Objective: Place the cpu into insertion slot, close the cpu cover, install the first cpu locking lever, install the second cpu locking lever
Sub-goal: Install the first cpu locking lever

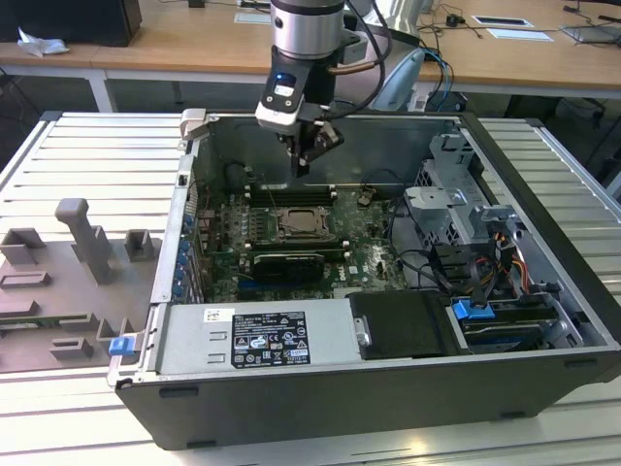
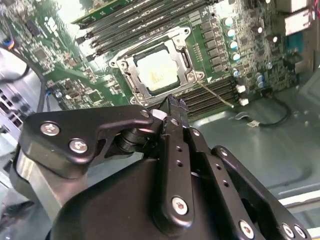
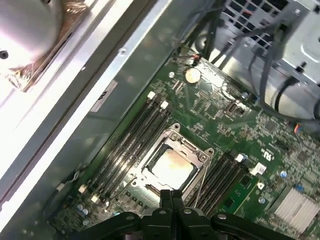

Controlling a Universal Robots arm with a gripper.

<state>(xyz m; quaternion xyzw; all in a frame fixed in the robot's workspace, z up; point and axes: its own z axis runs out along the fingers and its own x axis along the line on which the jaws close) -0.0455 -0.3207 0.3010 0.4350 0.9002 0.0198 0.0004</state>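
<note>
The cpu [image 2: 156,72] [image 3: 172,165], a pale square chip, lies flat in the insertion slot [image 1: 296,225] on the green board. The silver cpu cover [image 2: 131,75] [image 3: 187,147] lies down around it as a frame. A thin wire lever [image 2: 216,95] [image 3: 200,177] stands out slantwise beside the socket. My gripper [image 1: 304,165] [image 2: 172,102] [image 3: 171,195] hangs above the socket's edge, apart from it. Its black fingers are shut together with nothing between them.
The open computer case [image 1: 543,223] surrounds the board. Long black memory slots [image 2: 135,20] flank the socket. A black graphics card [image 1: 286,264], a power supply [image 1: 252,335], a drive cage [image 1: 456,194] and cables [image 1: 437,262] crowd the case. A grey fixture [image 1: 78,262] stands outside.
</note>
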